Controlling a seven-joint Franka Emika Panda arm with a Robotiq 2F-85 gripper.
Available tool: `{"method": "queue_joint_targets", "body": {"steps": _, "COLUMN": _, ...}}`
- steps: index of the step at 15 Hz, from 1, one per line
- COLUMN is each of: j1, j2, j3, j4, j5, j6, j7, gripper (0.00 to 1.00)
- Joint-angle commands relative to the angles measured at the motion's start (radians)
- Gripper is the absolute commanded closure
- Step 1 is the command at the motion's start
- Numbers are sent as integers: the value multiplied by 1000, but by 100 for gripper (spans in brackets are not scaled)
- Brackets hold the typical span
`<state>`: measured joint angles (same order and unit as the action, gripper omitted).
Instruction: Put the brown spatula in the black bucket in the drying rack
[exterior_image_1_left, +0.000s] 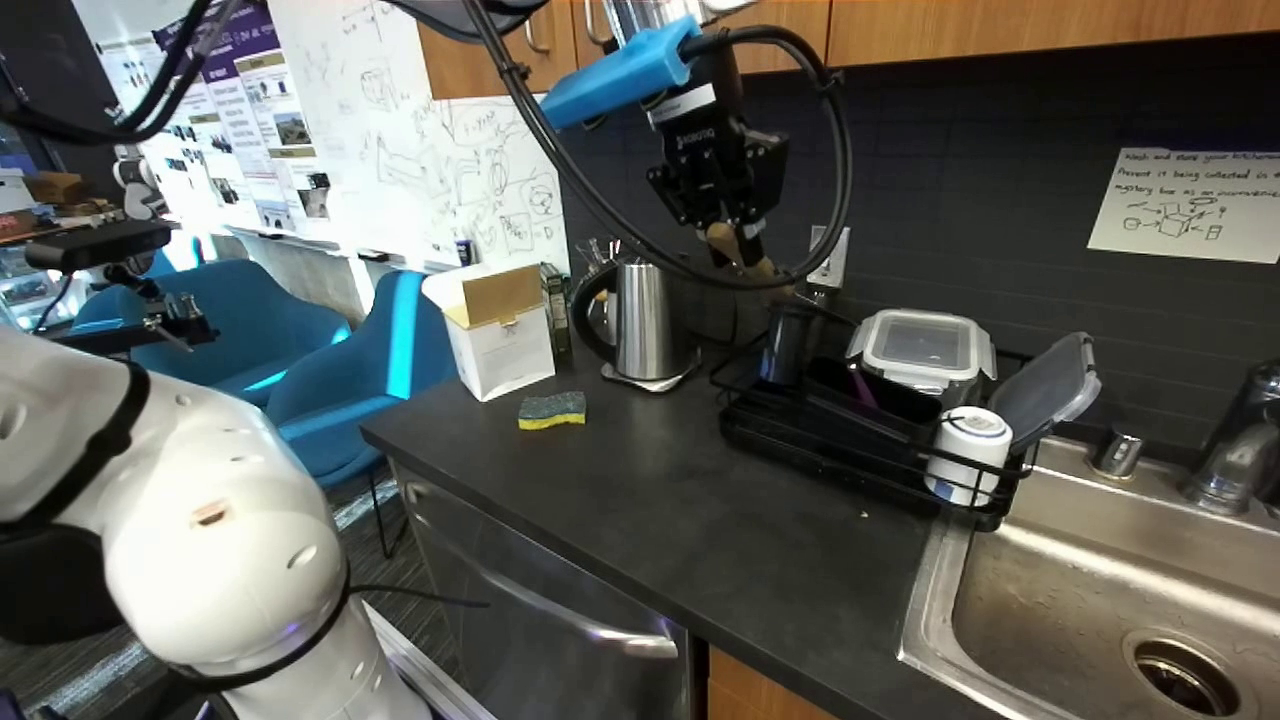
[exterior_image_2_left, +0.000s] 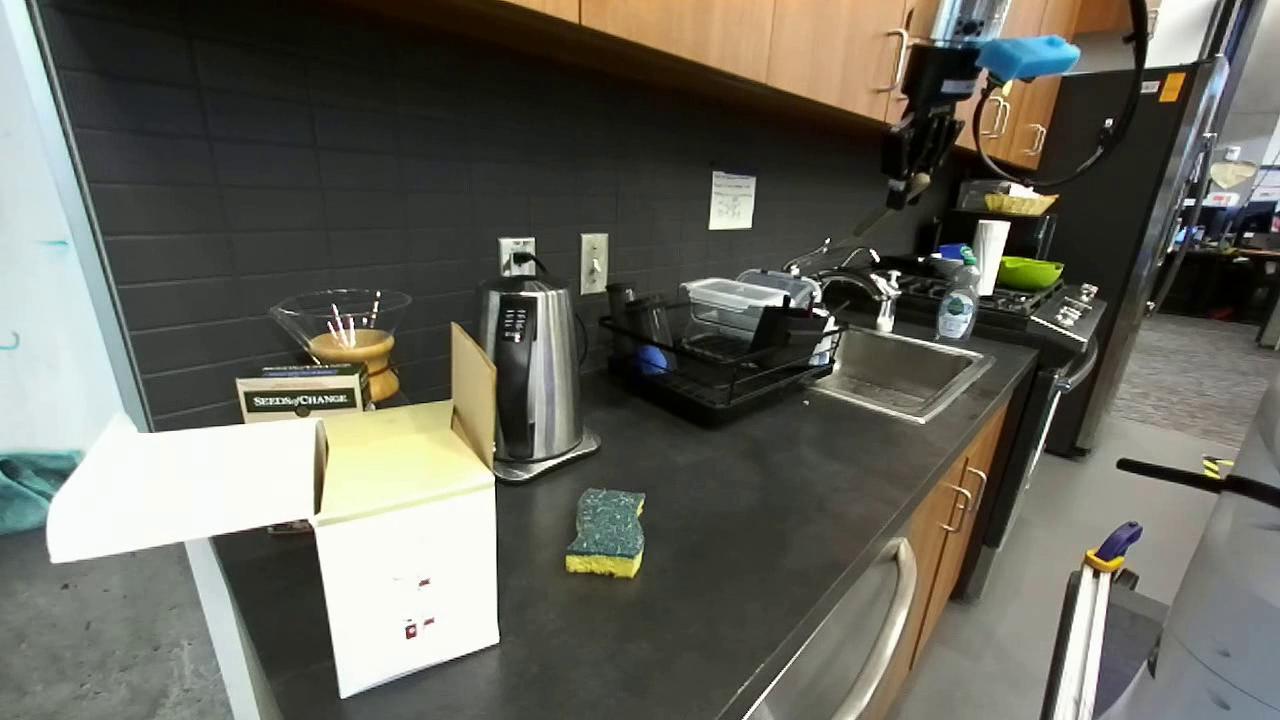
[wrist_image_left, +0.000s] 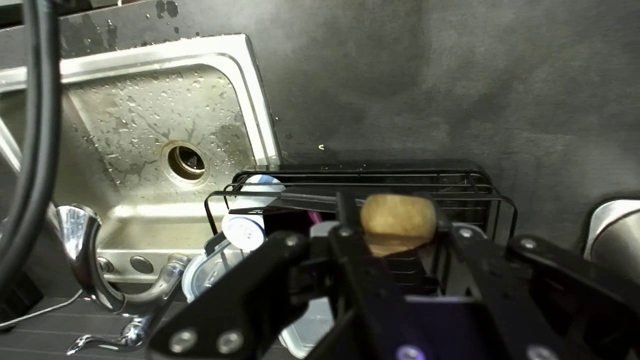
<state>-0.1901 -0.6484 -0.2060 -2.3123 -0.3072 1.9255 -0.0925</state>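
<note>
My gripper (exterior_image_1_left: 735, 245) is shut on the brown spatula (exterior_image_1_left: 762, 269) and holds it in the air. The gripper (exterior_image_2_left: 907, 190) and spatula (exterior_image_2_left: 917, 184) are high up in an exterior view; the spatula's thin far end slants downward, blurred. In the wrist view a blunt wooden end of the spatula (wrist_image_left: 398, 217) shows between the fingertips (wrist_image_left: 392, 220); the rest is hidden below. The drying rack (exterior_image_1_left: 790, 440) is beneath the gripper, also seen in the wrist view (wrist_image_left: 370, 172). An open black holder with a purple item inside appears to be the black bucket (exterior_image_1_left: 885, 395), in the rack, also here (exterior_image_2_left: 783, 330).
The rack also holds a dark cup (exterior_image_1_left: 787, 345), a clear container (exterior_image_1_left: 925, 345), a lid (exterior_image_1_left: 1050, 390) and a white cup (exterior_image_1_left: 968, 455). The sink (exterior_image_1_left: 940, 600), kettle (exterior_image_1_left: 645, 320), sponge (exterior_image_1_left: 552, 410) and white box (exterior_image_1_left: 505, 350) surround it. Cabinets (exterior_image_1_left: 1000, 30) overhang.
</note>
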Motion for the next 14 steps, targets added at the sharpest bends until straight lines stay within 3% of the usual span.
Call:
{"method": "queue_joint_targets", "body": {"steps": 1, "j1": -10, "j2": 43, "j3": -15, "j4": 61, "j5": 21, "j6": -42, "j7": -14, "gripper": 92}}
{"method": "queue_joint_targets", "body": {"steps": 14, "j1": -8, "j2": 159, "j3": -90, "j4": 158, "j5": 132, "j6": -90, "j7": -64, "gripper": 92}}
